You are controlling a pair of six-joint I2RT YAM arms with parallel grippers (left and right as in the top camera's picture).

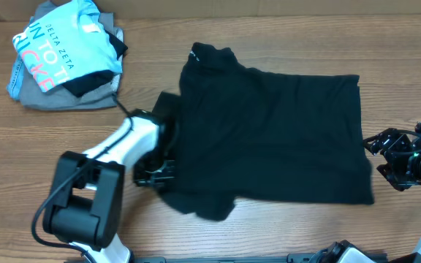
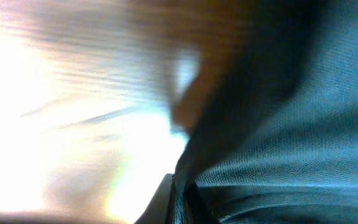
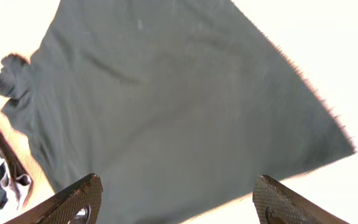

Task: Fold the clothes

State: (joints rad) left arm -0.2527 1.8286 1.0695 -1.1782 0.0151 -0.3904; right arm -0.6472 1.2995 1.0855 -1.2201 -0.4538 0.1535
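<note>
The black T-shirt (image 1: 276,135) lies spread across the middle of the table, partly folded, collar at the upper left and a bunched sleeve at the lower left. My left gripper (image 1: 168,150) is at the shirt's left edge, shut on the black fabric; the left wrist view shows the cloth (image 2: 291,137) pinched close against a finger. My right gripper (image 1: 380,153) is open and empty, just off the shirt's right hem. In the right wrist view its two fingers (image 3: 176,196) spread wide above the shirt (image 3: 166,93).
A pile of other clothes sits at the back left: a light blue printed shirt (image 1: 53,47) on grey and dark garments (image 1: 64,95). Bare wooden table (image 1: 283,226) surrounds the black shirt.
</note>
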